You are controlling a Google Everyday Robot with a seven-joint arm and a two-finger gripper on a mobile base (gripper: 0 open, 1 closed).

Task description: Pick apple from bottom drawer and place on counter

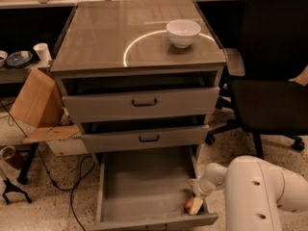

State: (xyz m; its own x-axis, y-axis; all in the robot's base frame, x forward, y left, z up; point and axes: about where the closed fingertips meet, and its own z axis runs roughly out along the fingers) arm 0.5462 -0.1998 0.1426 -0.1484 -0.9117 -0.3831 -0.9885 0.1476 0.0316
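Camera view: gripper [197, 201] beside one apple [188, 205]

I can read no text, label, brand, number or sign here: the counter [106, 37], the white bowl [183, 32], the cardboard box [36, 100] and the paper cup [42, 52] at the left all show plain surfaces to me. My gripper [195, 204] sits low in the front right corner of the bottom drawer [139, 186], right beside the apple [187, 205]. None of the three carries a marking I can make out.
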